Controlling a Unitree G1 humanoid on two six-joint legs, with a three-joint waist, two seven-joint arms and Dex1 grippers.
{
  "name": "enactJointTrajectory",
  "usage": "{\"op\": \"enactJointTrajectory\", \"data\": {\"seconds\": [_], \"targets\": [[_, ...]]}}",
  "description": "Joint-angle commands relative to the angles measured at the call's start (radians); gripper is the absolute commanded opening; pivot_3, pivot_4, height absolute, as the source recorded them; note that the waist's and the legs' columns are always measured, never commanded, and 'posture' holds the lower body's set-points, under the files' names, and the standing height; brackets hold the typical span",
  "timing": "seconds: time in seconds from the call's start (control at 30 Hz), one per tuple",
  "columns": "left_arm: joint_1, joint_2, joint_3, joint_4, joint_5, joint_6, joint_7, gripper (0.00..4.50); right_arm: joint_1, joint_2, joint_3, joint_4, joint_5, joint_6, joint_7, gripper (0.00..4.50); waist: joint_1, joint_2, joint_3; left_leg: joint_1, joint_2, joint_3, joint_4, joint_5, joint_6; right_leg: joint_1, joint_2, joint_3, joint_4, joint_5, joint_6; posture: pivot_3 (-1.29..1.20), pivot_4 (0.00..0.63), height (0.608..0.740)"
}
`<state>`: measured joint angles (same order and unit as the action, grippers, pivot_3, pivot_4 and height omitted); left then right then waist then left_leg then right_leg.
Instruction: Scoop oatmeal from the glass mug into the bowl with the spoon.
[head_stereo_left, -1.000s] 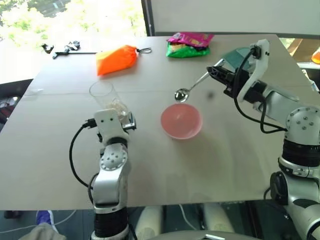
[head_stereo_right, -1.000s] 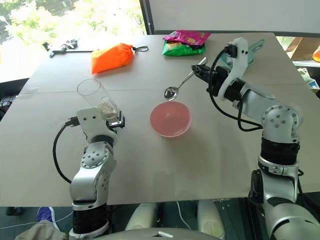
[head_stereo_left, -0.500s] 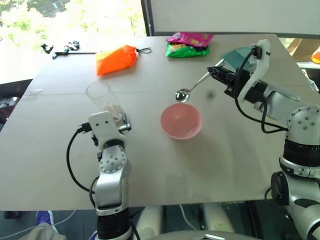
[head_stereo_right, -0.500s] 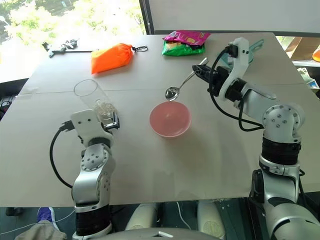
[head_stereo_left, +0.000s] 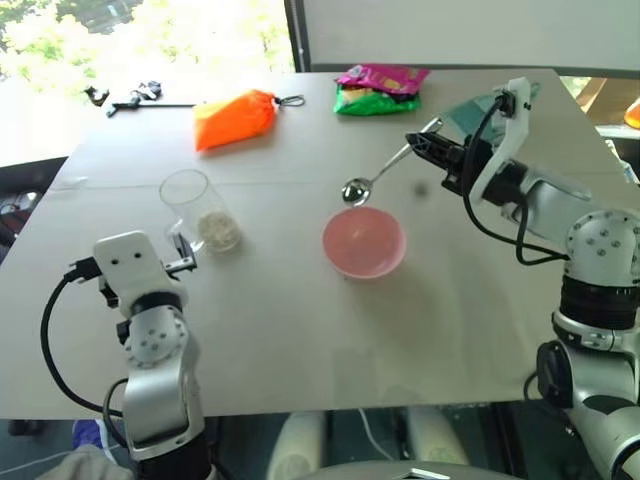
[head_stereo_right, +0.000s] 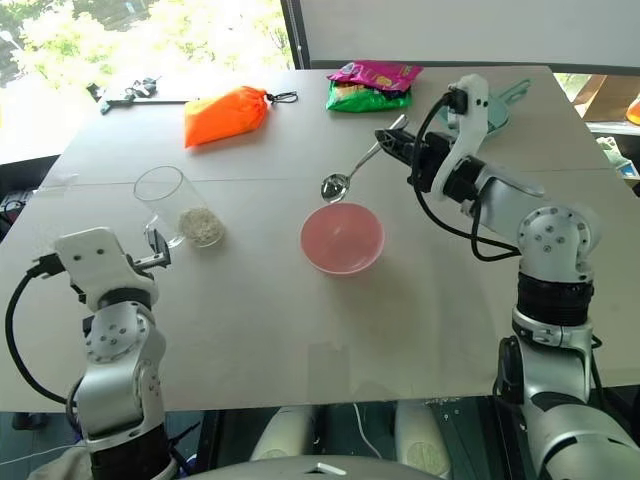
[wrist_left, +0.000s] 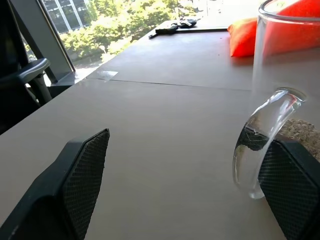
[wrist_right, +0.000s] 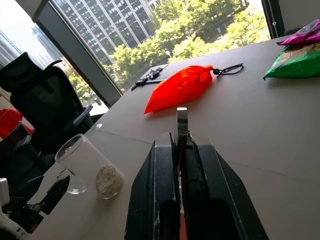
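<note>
The glass mug (head_stereo_left: 190, 205) stands on the table at the left, its handle (wrist_left: 265, 145) turned toward my left gripper. The oatmeal (head_stereo_left: 218, 232) lies in its bottom. My left gripper (head_stereo_right: 158, 250) is open, just left of the mug with one finger right at its handle; its fingers (wrist_left: 85, 170) hold nothing. My right gripper (head_stereo_left: 425, 143) is shut on the handle of the spoon (head_stereo_left: 380, 172). The spoon's oval end hangs just above the far rim of the pink bowl (head_stereo_left: 363, 240). The right wrist view shows the spoon handle (wrist_right: 182, 120) pinched between the fingers and the mug (wrist_right: 85, 167) beyond.
An orange pouch (head_stereo_left: 235, 117) and a green and pink snack packet (head_stereo_left: 378, 90) lie at the far side of the table. A teal dustpan (head_stereo_left: 470, 108) sits behind my right arm. A black tool (head_stereo_left: 130, 98) lies at the far left corner.
My left gripper has moved to the left and back, leaving the mug on the table. The right gripper and spoon have stayed where they were.
</note>
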<state>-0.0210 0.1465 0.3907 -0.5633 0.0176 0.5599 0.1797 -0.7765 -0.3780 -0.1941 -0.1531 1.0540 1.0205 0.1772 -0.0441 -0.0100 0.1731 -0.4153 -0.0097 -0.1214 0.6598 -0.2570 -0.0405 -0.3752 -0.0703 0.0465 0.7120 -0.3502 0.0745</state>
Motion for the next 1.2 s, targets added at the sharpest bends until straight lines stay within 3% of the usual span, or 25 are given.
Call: {"op": "enactJointTrajectory", "data": {"seconds": [0.03,0.47,0.8,1.2], "targets": [[-0.019,0.043,0.038,0.011,0.024,-0.012,0.006,4.46,-0.034,0.006,-0.007,-0.021,-0.005,-0.018,0.021,0.0,0.0,0.0,0.0,0.0,0.0,0.0,0.0,0.0,0.0,0.0,0.0,0.0,0.0,0.0,0.0,0.0,0.15,0.74],[-0.096,0.062,0.004,0.151,0.049,-0.036,0.016,4.46,-0.039,0.011,-0.017,-0.027,-0.022,-0.013,0.025,0.0,-0.001,0.0,0.0,0.0,0.0,0.0,0.0,0.0,0.0,0.0,0.0,0.0,0.0,0.0,0.0,0.0,0.15,0.74],[-0.111,0.067,0.002,0.192,0.037,-0.077,-0.002,0.06,-0.034,0.007,-0.025,-0.038,-0.018,-0.008,0.014,0.0,0.0,0.0,0.0,0.0,0.0,0.0,0.0,0.0,0.0,0.0,0.0,0.0,0.0,0.0,0.0,0.0,0.15,0.74],[-0.189,0.09,0.023,0.199,-0.03,-0.084,-0.035,0.06,-0.045,0.027,-0.03,-0.04,-0.016,-0.012,0.005,0.0,-0.014,0.0,-0.001,0.001,0.0,0.0,0.0,0.0,0.0,0.0,0.0,0.0,0.001,0.0,0.0,0.0,0.15,0.74]]}}
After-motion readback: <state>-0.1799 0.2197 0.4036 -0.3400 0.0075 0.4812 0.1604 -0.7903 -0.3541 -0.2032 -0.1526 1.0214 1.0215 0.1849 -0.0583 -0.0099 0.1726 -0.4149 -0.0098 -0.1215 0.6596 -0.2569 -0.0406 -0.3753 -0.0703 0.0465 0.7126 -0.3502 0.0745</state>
